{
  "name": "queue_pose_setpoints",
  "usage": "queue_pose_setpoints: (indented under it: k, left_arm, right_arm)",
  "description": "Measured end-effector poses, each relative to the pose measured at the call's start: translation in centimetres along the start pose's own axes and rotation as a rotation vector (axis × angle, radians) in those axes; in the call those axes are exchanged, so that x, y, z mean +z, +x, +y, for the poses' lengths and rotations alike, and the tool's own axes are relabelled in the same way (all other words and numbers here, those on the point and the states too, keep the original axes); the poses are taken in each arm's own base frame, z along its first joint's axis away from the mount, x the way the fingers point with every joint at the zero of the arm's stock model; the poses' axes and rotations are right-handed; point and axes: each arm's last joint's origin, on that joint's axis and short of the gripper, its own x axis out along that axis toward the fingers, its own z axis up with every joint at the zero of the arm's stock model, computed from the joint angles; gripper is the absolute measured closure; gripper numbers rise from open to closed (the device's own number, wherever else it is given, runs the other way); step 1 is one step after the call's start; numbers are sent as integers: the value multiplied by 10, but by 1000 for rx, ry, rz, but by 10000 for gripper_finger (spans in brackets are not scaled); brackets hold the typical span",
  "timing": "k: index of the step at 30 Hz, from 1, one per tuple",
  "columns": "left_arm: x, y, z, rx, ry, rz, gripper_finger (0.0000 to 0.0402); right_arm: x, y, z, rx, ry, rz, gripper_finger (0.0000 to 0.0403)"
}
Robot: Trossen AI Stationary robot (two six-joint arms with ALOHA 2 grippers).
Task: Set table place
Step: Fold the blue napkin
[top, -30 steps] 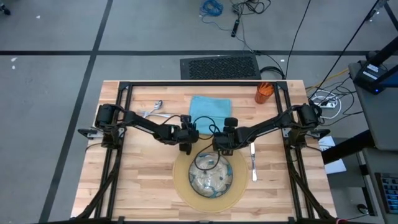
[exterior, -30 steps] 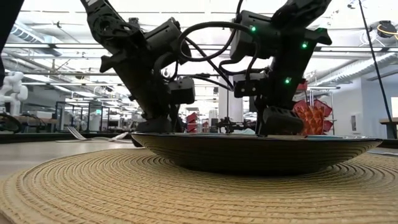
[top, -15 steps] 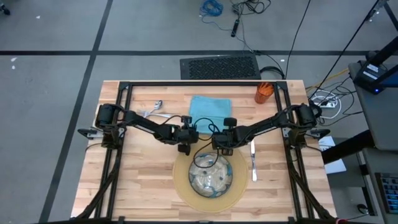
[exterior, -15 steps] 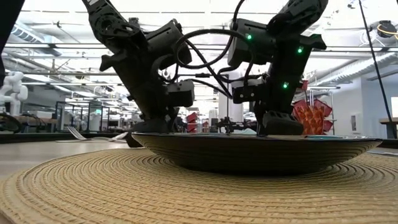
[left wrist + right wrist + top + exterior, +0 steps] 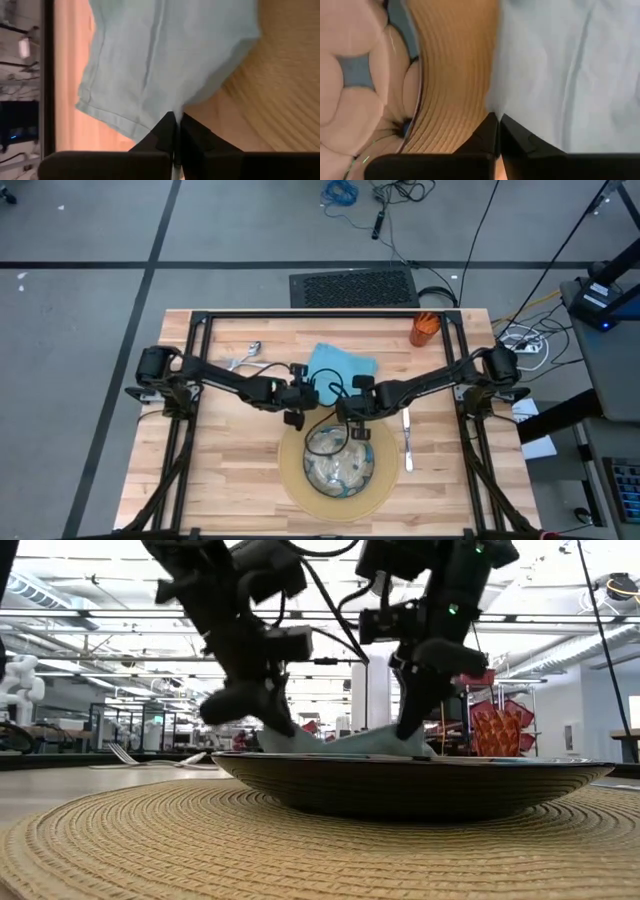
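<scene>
While both arms meet at high view's centre, left gripper (image 5: 294, 402) and right gripper (image 5: 352, 406) each pinch near edge of napkin (image 5: 340, 366). Mat (image 5: 292, 472) with bowl (image 5: 338, 465) lower centre; cup (image 5: 424, 329) upper right; knife (image 5: 407, 438) right of mat.

Low view: napkin (image 5: 345, 742) lifted, centre frame.

Wrist views: jaws clenched on cloth.

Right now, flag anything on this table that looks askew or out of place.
The teal napkin lies crooked, its near edge pinched up by the left pincer and right pincer. The fork lies slanted, far from the mat.
</scene>
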Motion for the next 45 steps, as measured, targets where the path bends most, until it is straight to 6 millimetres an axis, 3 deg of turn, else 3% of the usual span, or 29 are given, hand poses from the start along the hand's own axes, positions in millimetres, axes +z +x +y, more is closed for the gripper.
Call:
queue_pose_setpoints:
  k: [4,12,26,45]
  left_arm:
    - [7,-9,8,-9,-1,-1,401]
    - [8,-9,22,6,-16,25,401]
    - [6,4,60,85,-122,-12,401]
    - [-2,30,87,72,-173,-74,401]
  right_arm:
    - [7,-11,-3,-9,19,18,403]
    - [13,-23,-22,-59,76,86,403]
    - [8,-13,-70,-130,191,173,403]
    - [-2,-4,-112,-171,265,248,403]
